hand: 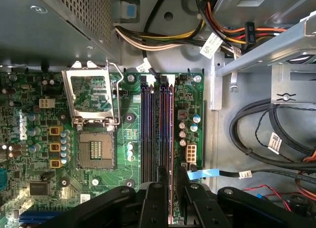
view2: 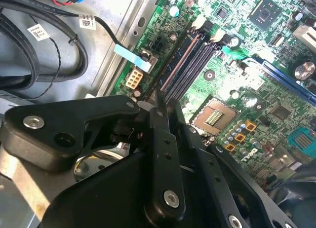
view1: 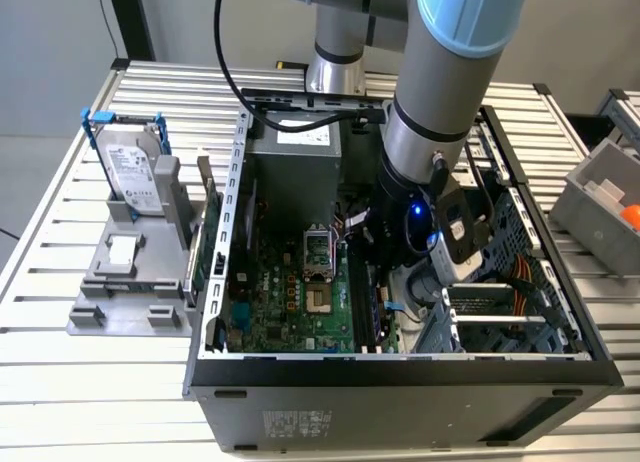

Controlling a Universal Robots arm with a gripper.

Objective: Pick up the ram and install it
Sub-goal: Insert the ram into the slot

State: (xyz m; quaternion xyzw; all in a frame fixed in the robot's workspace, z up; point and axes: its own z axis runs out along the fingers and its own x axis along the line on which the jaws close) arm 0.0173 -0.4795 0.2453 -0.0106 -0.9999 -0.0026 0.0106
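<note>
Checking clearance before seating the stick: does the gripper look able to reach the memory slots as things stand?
Probably yes. The gripper, open and empty, hangs directly over the memory slots; the blue-tabbed cable lies beside the board, and nothing shows between gripper and slots.

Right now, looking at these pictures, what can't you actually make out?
- Near ends of the long black memory slots: covered by the black gripper, first wrist view.
- Part of the green motherboard: behind the silver-grey robot arm, exterior view.
</note>
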